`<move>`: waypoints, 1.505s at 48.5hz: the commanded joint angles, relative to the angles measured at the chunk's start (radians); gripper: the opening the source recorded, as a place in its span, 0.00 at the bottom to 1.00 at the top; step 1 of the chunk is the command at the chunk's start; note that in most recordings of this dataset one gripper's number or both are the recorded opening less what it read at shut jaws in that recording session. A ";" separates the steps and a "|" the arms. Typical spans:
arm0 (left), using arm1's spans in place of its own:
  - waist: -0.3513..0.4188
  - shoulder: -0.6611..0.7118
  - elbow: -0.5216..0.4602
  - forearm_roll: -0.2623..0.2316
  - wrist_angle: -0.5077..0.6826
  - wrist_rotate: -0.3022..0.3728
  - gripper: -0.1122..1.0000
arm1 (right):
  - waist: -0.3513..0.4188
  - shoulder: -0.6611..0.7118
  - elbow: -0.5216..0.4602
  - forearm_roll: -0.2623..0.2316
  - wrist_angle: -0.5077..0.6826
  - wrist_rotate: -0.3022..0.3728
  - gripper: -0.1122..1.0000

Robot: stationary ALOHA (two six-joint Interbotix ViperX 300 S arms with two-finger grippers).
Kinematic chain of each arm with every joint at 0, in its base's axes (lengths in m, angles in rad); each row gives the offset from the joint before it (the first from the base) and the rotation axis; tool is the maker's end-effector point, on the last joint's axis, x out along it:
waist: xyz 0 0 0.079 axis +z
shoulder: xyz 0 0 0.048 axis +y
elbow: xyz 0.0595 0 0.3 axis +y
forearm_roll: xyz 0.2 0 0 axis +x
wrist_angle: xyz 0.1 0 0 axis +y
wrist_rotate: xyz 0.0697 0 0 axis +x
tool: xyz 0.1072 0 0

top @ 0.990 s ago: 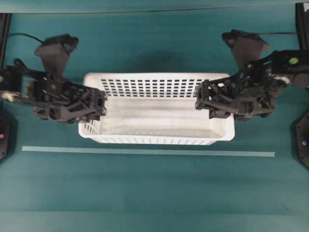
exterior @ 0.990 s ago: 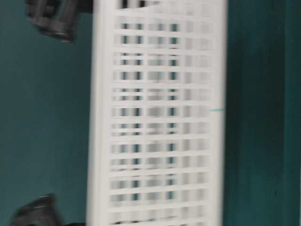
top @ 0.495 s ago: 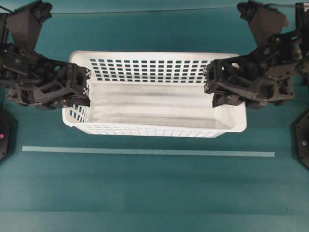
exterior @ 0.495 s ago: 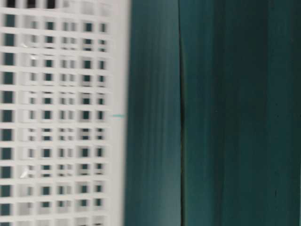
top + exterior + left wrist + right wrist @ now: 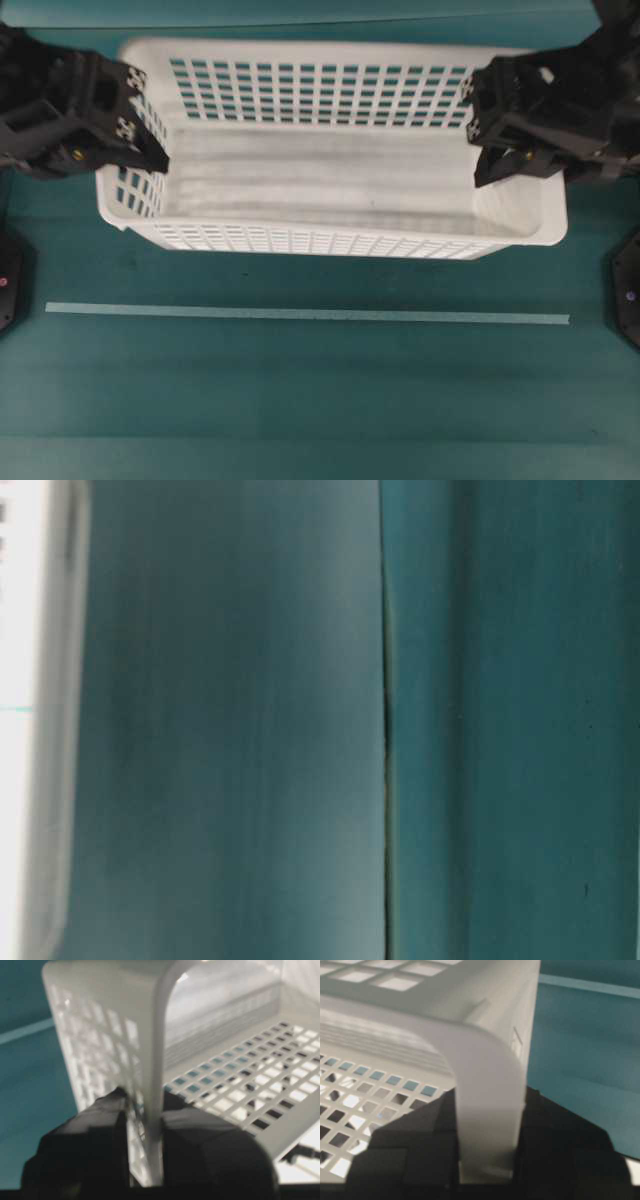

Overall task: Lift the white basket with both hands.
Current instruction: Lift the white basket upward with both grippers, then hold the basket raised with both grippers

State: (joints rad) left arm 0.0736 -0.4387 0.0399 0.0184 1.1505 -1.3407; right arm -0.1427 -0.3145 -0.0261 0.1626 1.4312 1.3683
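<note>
A teal, matte tabletop [image 5: 320, 400] is filling the lower half of the overhead view, its surface showing faint lengthwise streaks. A thin pale strip [image 5: 308, 314], like a line of tape, is lying straight across it from left to right in the nearer half. Along the far edge a lighter teal band [image 5: 300, 10] is running, set off by a thin dark line. In the table-level view the same teal surface [image 5: 230, 730] is catching soft, even light on its left part, while a narrow dark seam [image 5: 385, 730] is dividing it from a darker panel [image 5: 520, 730] on the right. No windows or walls are showing.
</note>
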 commanded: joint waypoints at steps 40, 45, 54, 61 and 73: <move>-0.028 0.106 -0.364 0.003 0.137 0.086 0.14 | 0.089 0.132 -0.460 -0.048 0.267 -0.035 0.27; -0.028 0.104 -0.373 0.003 0.149 0.087 0.14 | 0.091 0.132 -0.448 -0.049 0.265 -0.043 0.27; -0.031 0.103 -0.368 0.003 0.150 0.089 0.14 | 0.091 0.133 -0.419 -0.049 0.233 -0.066 0.27; -0.031 0.100 -0.353 0.003 0.150 0.089 0.14 | 0.089 0.132 -0.416 -0.049 0.229 -0.067 0.27; -0.031 0.100 -0.347 0.003 0.150 0.094 0.14 | 0.089 0.133 -0.416 -0.049 0.229 -0.069 0.27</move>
State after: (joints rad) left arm 0.0445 -0.3421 -0.2884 0.0184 1.3223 -1.2962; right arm -0.0905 -0.2010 -0.4326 0.1058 1.6981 1.3683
